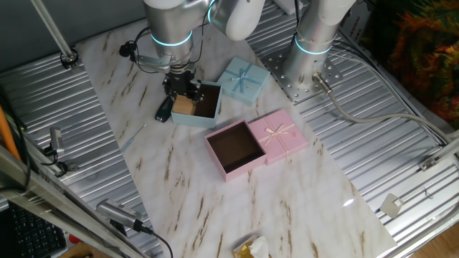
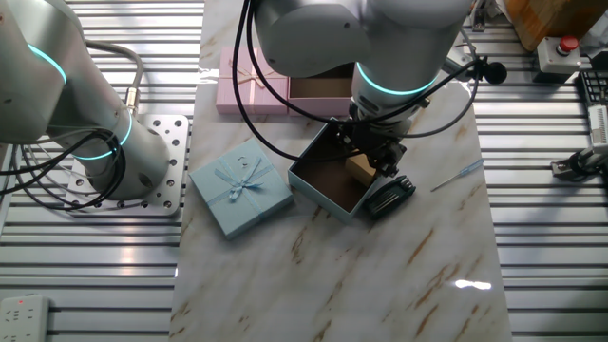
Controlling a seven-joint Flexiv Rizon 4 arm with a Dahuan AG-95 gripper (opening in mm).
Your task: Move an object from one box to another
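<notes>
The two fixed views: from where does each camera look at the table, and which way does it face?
One fixed view: high, across the table from the arm's base, looking down at the pink box, with the gripper and arm links at the top.
The other fixed view: high on the base's side, looking down past the arm's bulk at the gripper.
Both share the wooden cube inside the blue box, and both lids.
</notes>
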